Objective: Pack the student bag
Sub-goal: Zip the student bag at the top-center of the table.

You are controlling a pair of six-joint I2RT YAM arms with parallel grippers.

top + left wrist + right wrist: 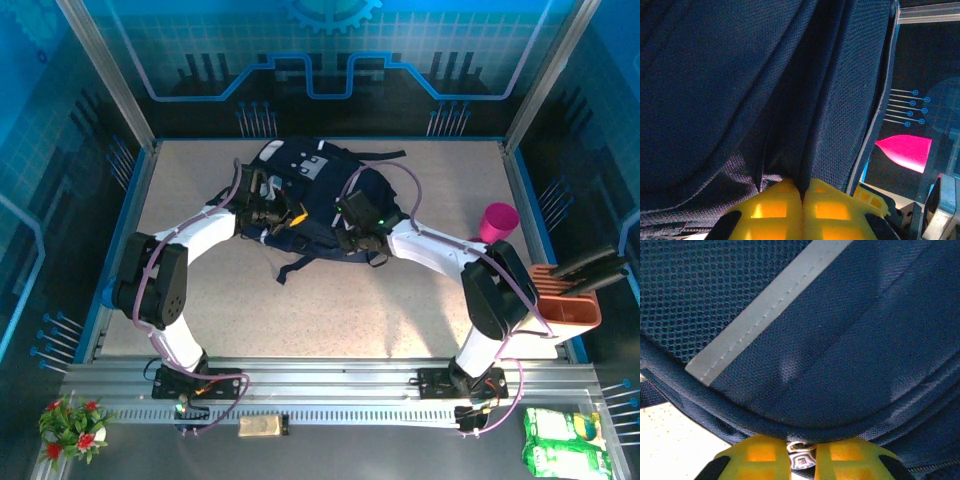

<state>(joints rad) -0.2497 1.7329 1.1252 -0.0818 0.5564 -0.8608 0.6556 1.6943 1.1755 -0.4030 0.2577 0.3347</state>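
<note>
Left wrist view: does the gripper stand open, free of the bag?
No, the left gripper is shut, its yellow fingers pinching a fold of the navy bag.

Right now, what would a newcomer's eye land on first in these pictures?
The large dark navy fabric backpack sprawled mid-table draws the eye first. The left gripper pinches a fold of its cloth; the right gripper has its fingers either side of what looks like a metal zip pull, not yet closed on it. A bright pink cup stands by the table's right edge.
</note>
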